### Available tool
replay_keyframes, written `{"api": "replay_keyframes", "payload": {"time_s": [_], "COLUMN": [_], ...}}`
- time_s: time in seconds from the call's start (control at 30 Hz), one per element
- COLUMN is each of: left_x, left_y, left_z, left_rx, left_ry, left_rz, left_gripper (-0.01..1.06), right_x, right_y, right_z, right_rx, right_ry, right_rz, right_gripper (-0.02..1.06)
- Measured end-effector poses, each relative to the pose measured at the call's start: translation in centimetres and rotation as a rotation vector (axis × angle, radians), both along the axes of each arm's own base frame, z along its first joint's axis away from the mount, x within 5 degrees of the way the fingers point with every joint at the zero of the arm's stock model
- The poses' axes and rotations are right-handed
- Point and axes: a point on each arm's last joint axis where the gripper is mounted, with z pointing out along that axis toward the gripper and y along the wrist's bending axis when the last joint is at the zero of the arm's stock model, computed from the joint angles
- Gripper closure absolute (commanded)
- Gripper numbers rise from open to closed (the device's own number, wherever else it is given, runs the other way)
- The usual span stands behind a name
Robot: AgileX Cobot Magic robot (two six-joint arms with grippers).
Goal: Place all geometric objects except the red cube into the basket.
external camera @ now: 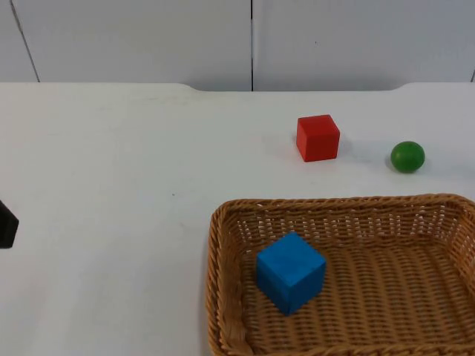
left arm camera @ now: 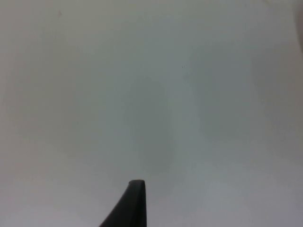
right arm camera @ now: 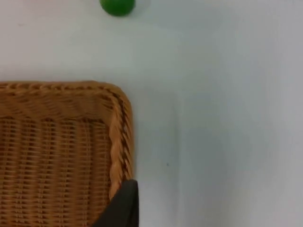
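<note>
A woven wicker basket [external camera: 223, 297] sits at the near right of the white bench [external camera: 111, 185], its near edge running out of the top view. Inside it, toward its left end, a blue cube [external camera: 291, 271] rests on the woven floor, turned so that one corner points at the near rim. Beyond the basket's far rim, a red cube [external camera: 318, 137] stands on the bare bench, apart from the wicker. To the right of it and well apart, a green ball [external camera: 407, 156] lies on the bench, just beyond the basket's far rim near its right end.

At the far left edge of the top view a small black part of the left pincer [external camera: 7, 224] pokes in above the bench, well apart from the basket and from every block; whether its fingers are spread or closed cannot be told. In the left wrist view one black fingertip [left arm camera: 129, 205] hangs over plain white bench [left arm camera: 151, 94].

In the right wrist view a black fingertip [right arm camera: 120, 205] of the right pincer stands just beside the outer corner of the basket [right arm camera: 116, 142], with the green ball [right arm camera: 117, 6] on the bench [right arm camera: 213, 118] beyond that corner. Whether this pincer is open or closed cannot be told either.
</note>
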Motion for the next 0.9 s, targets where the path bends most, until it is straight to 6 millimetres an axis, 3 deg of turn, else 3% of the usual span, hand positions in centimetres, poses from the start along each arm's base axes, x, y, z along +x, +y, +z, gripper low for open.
{"api": "replay_keyframes", "payload": {"time_s": [0.1,0.13,0.23,0.3,0.33,0.4,0.5,0.53,0.67,0.9], "left_x": [-0.1,-0.1,0.0,-0.1,-0.1,-0.1,-0.1,-0.1,-0.1,-0.1], "left_y": [0.1,0.1,0.2,0.2,0.2,0.2,0.3,0.3,0.3,0.3], "left_z": [-0.1,-0.1,-0.1,-0.1,-0.1,-0.1,-0.1,-0.1,-0.1,-0.1], "left_rx": [0.022,0.022,0.034,0.036,0.036,0.038,0.039,0.039,0.039,0.039], "left_ry": [0.006,0.006,0.004,0.005,0.005,0.005,0.005,0.005,0.005,0.005], "left_rz": [-0.008,-0.008,-0.012,-0.013,-0.013,-0.013,-0.014,-0.014,-0.014,-0.014], "left_gripper": [0.00,0.00,0.00,0.00,0.00,0.00,0.00,0.00,0.00,0.00], "right_x": [3.8,3.8,8.0,10.7,10.7,13.3,16.7,16.7,19.9,21.8], "right_y": [1.9,1.9,3.9,5.0,5.0,5.8,6.6,6.6,7.2,7.6], "right_z": [-0.4,-0.4,-1.6,-3.3,-3.3,-4.8,-8.0,-8.0,-11.3,-15.1], "right_rx": [-0.003,-0.003,-0.019,-0.027,-0.027,-0.032,-0.034,-0.034,-0.029,-0.025], "right_ry": [-0.006,-0.006,0.006,0.051,0.051,0.070,0.090,0.090,0.042,0.005], "right_rz": [0.068,0.068,0.128,0.147,0.147,0.157,0.159,0.159,0.158,0.157], "right_gripper": [0.00,0.00,0.00,0.00,0.00,0.00,0.00,0.00,0.00,0.00]}}
